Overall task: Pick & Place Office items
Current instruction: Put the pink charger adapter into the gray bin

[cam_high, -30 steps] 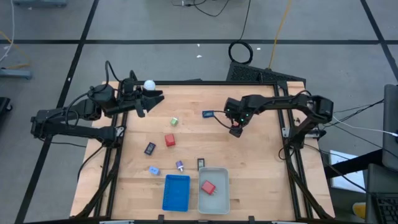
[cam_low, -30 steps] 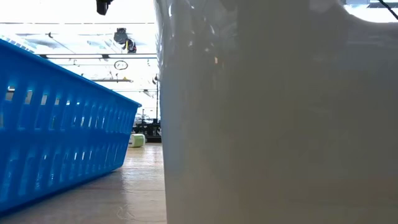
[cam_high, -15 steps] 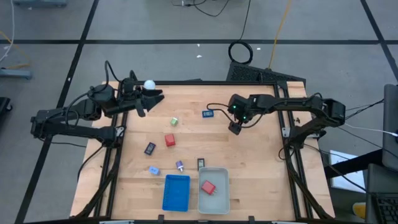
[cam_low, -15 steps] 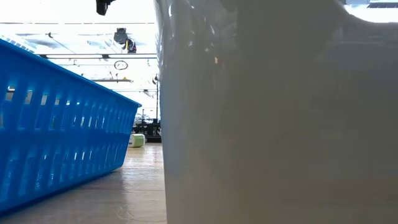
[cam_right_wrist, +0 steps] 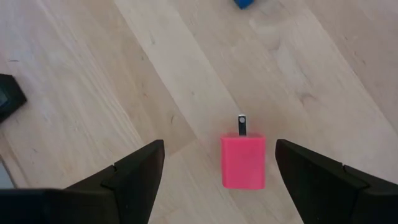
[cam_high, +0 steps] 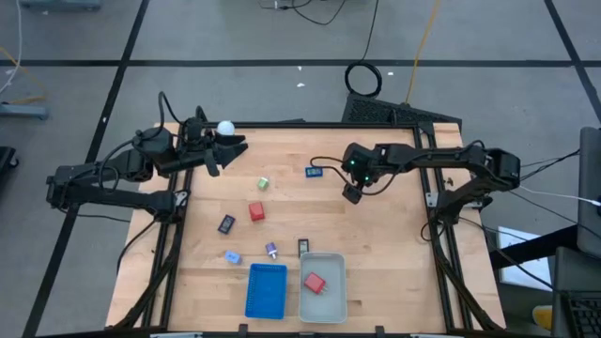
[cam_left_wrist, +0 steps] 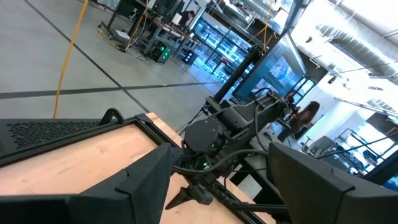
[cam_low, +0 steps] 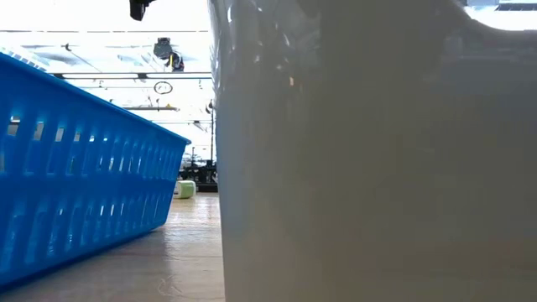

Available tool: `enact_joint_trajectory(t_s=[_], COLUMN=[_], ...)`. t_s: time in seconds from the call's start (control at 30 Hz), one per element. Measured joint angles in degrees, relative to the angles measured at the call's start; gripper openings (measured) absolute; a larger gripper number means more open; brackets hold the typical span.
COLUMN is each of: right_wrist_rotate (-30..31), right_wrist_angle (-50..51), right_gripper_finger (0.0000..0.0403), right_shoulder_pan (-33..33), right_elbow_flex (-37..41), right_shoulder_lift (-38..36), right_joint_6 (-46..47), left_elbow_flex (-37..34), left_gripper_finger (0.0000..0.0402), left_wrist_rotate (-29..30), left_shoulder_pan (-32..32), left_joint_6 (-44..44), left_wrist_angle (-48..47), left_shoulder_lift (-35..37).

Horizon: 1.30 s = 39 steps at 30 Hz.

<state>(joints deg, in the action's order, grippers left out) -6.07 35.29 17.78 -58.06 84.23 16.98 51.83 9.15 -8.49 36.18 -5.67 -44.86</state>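
My right gripper point(cam_high: 352, 193) hangs open over the table's middle right. In the right wrist view its fingers stand on either side of a red block point(cam_right_wrist: 243, 162) with a metal prong, lying flat on the wood and untouched; the high view hides that block under the gripper. Loose on the table are a blue-black item point(cam_high: 315, 172), a green one point(cam_high: 264, 184), a red one point(cam_high: 256, 212), two black ones point(cam_high: 226, 224) point(cam_high: 304, 247), a light blue one point(cam_high: 232, 257) and a purple-topped one point(cam_high: 271, 250). Another red block point(cam_high: 314, 282) lies in the grey tray. My left gripper point(cam_high: 222, 150) waits open at the far left.
The blue tray point(cam_high: 266, 291) and the pale grey tray point(cam_high: 333, 299) sit side by side at the near edge and fill the low view. A white ball on a base point(cam_high: 225, 128) stands by my left gripper. A person point(cam_left_wrist: 306, 116) shows in the room beyond the table.
My right arm has stretched out flatter, and its gripper has moved a little toward the table's left edge, staying open. It has hardly moved in the last half second. No item has moved.
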Motion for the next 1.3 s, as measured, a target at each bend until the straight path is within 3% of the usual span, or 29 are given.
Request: enact_joint_trajectory(t_s=[0.93, 1.3], right_wrist_rotate=[-1.5, -0.7], right_wrist_angle=[4.1, 2.4], right_gripper_finger=[0.0297, 0.0297], right_shoulder_pan=[-0.1, 0.0], right_elbow_flex=[0.0, 0.0], right_shoulder_lift=[2.0, 6.5], right_joint_6=[-1.2, -2.4], left_elbow_flex=[0.0, 0.0], left_gripper_finger=[0.0271, 0.0271], left_wrist_rotate=[-0.3, -0.6], left_shoulder_pan=[0.0, 0.0], left_joint_6=[-1.5, -1.6], left_wrist_angle=[2.9, 2.8], left_shoulder_lift=[0.0, 0.0])
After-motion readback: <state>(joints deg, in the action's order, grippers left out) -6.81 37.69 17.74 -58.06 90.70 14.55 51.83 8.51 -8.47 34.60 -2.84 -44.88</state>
